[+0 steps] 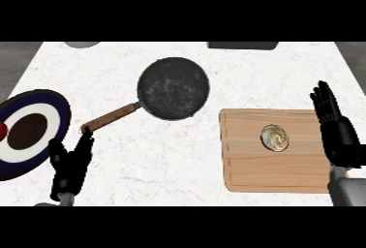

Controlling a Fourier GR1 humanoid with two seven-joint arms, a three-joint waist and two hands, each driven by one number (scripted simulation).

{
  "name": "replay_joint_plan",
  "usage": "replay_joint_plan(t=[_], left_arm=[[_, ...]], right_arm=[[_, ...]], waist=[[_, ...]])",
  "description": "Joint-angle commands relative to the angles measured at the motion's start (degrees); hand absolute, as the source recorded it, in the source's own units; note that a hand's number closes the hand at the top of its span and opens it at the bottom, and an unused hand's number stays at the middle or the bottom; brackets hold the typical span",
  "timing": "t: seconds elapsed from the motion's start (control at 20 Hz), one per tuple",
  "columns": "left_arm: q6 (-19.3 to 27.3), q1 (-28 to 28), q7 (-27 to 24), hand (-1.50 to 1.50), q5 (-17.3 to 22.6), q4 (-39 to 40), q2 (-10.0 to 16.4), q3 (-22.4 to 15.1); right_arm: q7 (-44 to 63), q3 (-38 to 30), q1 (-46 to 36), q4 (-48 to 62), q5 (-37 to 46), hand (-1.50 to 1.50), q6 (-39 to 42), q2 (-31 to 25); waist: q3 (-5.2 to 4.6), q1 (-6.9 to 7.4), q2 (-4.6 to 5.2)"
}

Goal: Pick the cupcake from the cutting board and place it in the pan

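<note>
A cupcake (275,137) with pale swirled frosting stands on the wooden cutting board (250,169) at the right of the counter. The black pan (173,88) lies left of the board and further back, its brown handle (109,118) pointing down-left. My right hand (336,128) is at the board's right edge, fingers straight and raised, just right of the cupcake and apart from it. My left hand (70,162) is at the lower left, fingers up, with its fingertips close to the end of the pan's handle. Neither hand holds anything.
A round plate (50,111) with dark blue, white and brown rings sits at the left edge, a red thing (3,129) on it at the frame's border. A grey object (83,44) and a dark object (243,45) lie along the counter's back edge.
</note>
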Motion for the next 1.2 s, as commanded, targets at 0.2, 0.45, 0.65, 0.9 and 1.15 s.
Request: replay_joint_plan(t=[0.2, 0.45, 0.65, 0.9, 1.15], left_arm=[[1.66, 1.08, 2.44, 0.0, -8.94, -7.3, 12.48, 1.85], [1.15, -2.4, 4.88, 0.0, -8.31, -4.78, 13.88, 4.06], [-0.93, -4.97, 4.64, 0.0, -8.31, -1.91, 14.38, 5.42], [-2.81, -5.19, 3.2, 0.0, -8.88, 0.53, 13.42, 6.83], [-1.95, -7.03, 3.69, 0.0, -10.22, 2.24, 12.38, 6.77]], right_arm=[[-0.11, 10.75, -10.2, -2.91, -9.86, -1.5, 25.63, -0.03], [-2.94, -0.75, -8.39, 4.82, 0.28, 1.5, 5.6, -2.23], [-15.87, -5.72, -6.13, 12.02, -14.8, -1.5, 24.63, -1.68], [-21.39, -4.46, -4.86, 12.47, -9.38, -1.5, 36.02, -11.21], [-12.67, -3.78, -10.59, 9.07, -2.76, -1.5, 33.66, -20.59]], waist=[[1.39, 2.28, -0.06], [1.21, -1.29, 0.55], [1.25, -0.96, 0.32], [1.15, -0.97, -0.05], [1.0, -1.35, -0.16]])
